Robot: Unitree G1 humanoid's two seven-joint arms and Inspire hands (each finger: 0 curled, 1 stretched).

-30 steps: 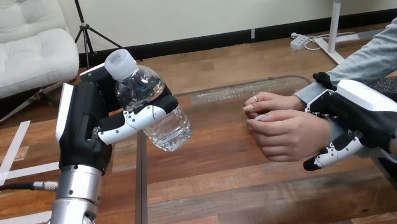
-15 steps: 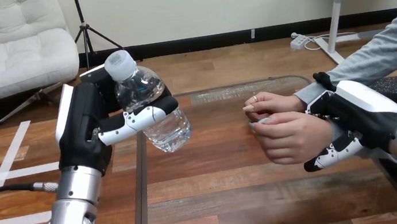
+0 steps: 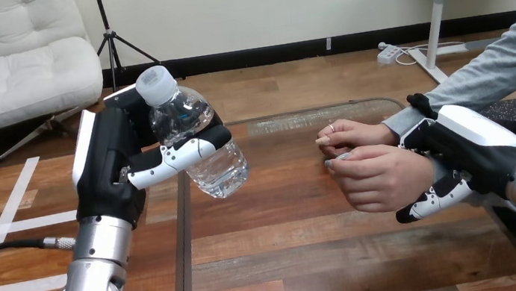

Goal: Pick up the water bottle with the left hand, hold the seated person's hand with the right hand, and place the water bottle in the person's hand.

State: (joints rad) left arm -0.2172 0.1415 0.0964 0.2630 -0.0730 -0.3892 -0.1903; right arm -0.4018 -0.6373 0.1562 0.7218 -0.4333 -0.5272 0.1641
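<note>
The left robot hand [image 3: 112, 158] grasps the clear water bottle [image 3: 198, 142], thumb curled across its front. The bottle is raised above the wooden counter [image 3: 293, 261] and tilted, its top leaning to the left. Well apart from it at the right, the right robot hand [image 3: 462, 145] is clasped round the person's nearer hand [image 3: 379, 175] at the wrist, with fingers over it and thumb beneath. The person's farther hand [image 3: 350, 133] touches the nearer one at the fingertips.
</note>
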